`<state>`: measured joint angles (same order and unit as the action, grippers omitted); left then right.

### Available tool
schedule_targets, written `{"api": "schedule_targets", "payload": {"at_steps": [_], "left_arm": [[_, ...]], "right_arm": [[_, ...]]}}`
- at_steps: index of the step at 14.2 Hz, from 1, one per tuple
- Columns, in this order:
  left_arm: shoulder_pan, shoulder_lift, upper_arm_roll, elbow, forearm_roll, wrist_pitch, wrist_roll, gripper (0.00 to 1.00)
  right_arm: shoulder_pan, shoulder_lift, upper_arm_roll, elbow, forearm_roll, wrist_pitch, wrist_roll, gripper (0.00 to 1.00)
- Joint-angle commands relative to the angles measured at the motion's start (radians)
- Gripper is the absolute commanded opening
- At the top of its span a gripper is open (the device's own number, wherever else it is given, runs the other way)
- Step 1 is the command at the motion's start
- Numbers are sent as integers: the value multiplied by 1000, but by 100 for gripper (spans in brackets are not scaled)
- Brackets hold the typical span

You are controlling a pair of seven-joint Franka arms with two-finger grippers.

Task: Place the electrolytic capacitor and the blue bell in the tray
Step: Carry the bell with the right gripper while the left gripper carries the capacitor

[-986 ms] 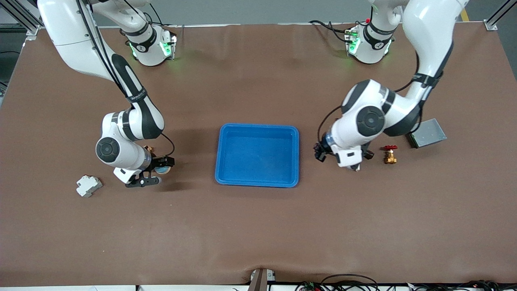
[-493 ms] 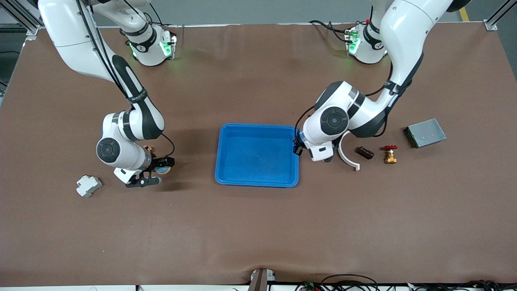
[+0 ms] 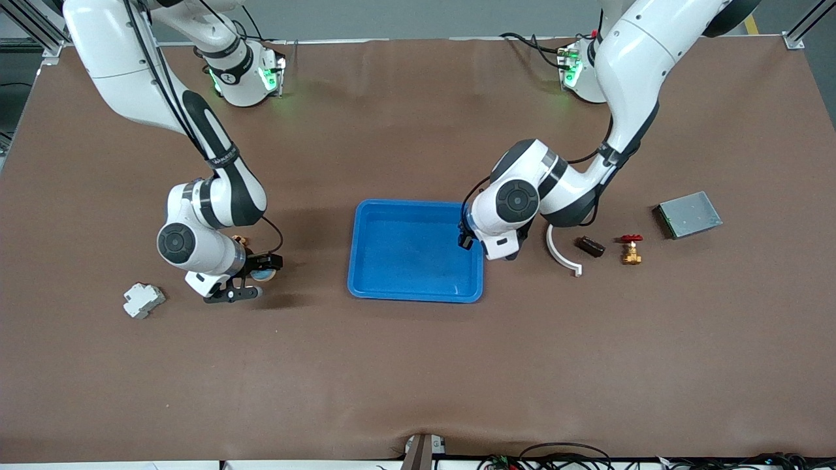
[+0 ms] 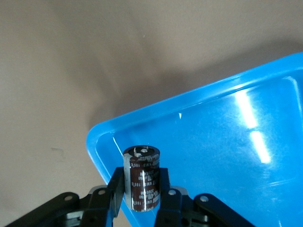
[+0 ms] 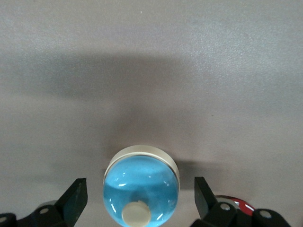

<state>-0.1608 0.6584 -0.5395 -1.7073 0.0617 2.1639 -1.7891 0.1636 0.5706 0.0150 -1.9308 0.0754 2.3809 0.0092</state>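
Your left gripper (image 4: pixel 141 208), clamped on the electrolytic capacitor (image 4: pixel 141 178), hangs over the tray (image 3: pixel 418 294) rim at the left arm's end; the tray floor is bare. Your right gripper (image 5: pixel 140 198) straddles the blue bell (image 5: pixel 141 186) with room each side of it. The white curved strip (image 3: pixel 562 251), dark block (image 3: pixel 590 246) and brass valve (image 3: pixel 631 249) crowd the table at the left arm's end of the tray.

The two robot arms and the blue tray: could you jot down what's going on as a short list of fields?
left gripper: shut on the dark cylindrical electrolytic capacitor, over a corner of the shallow bright-blue plastic tray
right gripper: open, fingers either side of the round translucent blue bell, which sits on the brown table
tray contents: nothing inside yet
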Motion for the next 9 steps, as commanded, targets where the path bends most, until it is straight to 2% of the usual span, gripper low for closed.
{"api": "schedule_targets", "payload": {"at_steps": [1,3,4,5,7,9], "left_arm": [[-34,24,29,28,33,2,-24,0],[-65,38,53,31,35,5,-45,0],[-86,38,75,29,35,5,-49,0],[-107,40,94,29,35,7,-52,0],[-141,46,124,29,35,14,-56,0],[-143,59,127,34,35,27,-58,0]], "right_arm": [[2,5,-3,-1,-11,15,-5,75],[4,5,-3,0,-11,15,-5,45],[7,5,-3,0,-11,14,-3,34],[2,5,-1,0,-9,8,-2,30],[-7,3,-1,6,-9,-3,-3,11],[4,-1,-1,10,-9,-9,8,9]]}}
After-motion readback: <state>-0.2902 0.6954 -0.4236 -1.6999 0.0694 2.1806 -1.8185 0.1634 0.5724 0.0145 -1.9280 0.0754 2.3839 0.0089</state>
